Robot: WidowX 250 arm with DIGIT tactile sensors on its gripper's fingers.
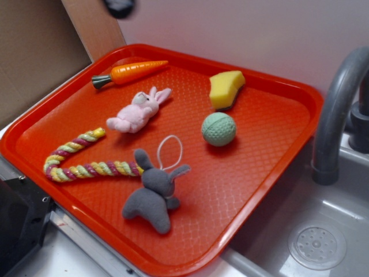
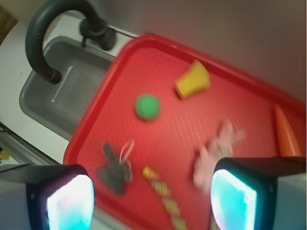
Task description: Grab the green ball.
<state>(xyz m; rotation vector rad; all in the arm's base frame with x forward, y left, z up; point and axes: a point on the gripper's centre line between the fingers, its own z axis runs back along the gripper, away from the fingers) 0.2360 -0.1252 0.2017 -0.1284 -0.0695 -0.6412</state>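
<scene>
The green ball [image 1: 219,128] is pale mint with curved seam grooves. It rests on the red tray [image 1: 271,144], right of centre, just below the yellow sponge [image 1: 226,89]. In the wrist view the ball [image 2: 147,107] lies near the tray's middle, far below me. My gripper [image 2: 151,201] is high above the tray, jaws wide apart and empty. One fingertip [image 2: 69,203] shows at the lower left, the other at the lower right. In the exterior view only a dark bit of the arm [image 1: 120,7] shows at the top edge.
On the tray lie an orange toy carrot [image 1: 134,72], a pink plush bunny [image 1: 140,110], a grey plush bunny [image 1: 154,192] and a braided rope toy [image 1: 81,158]. A grey sink [image 1: 323,236] with a curved faucet [image 1: 337,104] sits right of the tray. A cardboard wall [image 1: 34,52] stands at the left.
</scene>
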